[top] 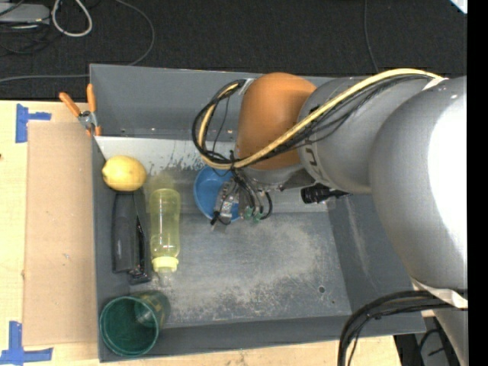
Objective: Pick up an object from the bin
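Blue bowl (203,191) sits partly under gripper (227,209), mostly toward its 10 o'clock; gripper's opening cannot be told.

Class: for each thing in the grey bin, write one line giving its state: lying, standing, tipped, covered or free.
Round yellow lemon: resting free, upper-left corner.
Clear yellowish plastic bottle: lying on its side.
Black oblong stapler-like tool: lying flat beside the bottle.
Green translucent plastic cup: open mouth facing the camera, lower-left corner.
Blue round plastic dish: partly covered by the gripper.
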Robot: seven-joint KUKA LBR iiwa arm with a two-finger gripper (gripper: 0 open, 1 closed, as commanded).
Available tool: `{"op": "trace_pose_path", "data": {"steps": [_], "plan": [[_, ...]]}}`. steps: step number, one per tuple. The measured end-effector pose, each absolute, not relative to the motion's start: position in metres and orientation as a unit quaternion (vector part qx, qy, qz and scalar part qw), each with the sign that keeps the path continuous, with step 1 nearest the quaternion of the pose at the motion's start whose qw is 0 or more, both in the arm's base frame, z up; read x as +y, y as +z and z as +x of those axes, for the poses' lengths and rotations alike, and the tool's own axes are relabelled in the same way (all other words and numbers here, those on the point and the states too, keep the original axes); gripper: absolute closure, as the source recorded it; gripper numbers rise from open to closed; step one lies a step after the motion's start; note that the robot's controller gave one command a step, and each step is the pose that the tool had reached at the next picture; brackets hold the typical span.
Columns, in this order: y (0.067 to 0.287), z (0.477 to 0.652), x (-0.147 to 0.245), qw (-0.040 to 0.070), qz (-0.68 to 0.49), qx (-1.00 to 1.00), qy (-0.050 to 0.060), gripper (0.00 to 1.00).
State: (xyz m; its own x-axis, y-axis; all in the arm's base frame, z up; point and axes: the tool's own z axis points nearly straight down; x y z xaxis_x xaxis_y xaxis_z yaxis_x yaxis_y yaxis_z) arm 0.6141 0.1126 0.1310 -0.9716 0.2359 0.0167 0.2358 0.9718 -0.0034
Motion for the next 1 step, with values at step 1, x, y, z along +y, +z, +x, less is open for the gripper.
{"op": "trace_pose_path", "data": {"steps": [1], "plan": [[0.1554,0.6149,0.1125,0.007,-0.118,-0.993,0.0,1.0]]}}
